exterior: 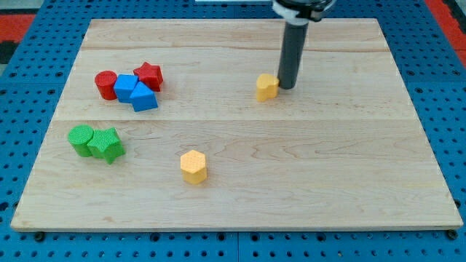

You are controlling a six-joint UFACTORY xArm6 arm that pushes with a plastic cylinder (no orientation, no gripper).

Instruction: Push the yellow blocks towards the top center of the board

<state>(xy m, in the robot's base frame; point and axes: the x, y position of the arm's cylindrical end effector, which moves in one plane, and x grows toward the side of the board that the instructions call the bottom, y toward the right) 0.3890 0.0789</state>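
Note:
A small yellow block point(266, 86) lies right of the board's middle, in the upper half. My tip point(287, 87) stands right next to it on its right side, touching or nearly touching. A yellow hexagonal block point(194, 166) lies lower, left of centre, well away from my tip. The dark rod rises from my tip to the view's top edge.
At the view's left lies a cluster: a red cylinder point(106, 84), a red star point(148, 76), and two blue blocks point(127, 87) point(144, 98). Below them are a green cylinder point(81, 138) and a green star point(106, 145). The wooden board point(328, 182) lies on a blue pegboard.

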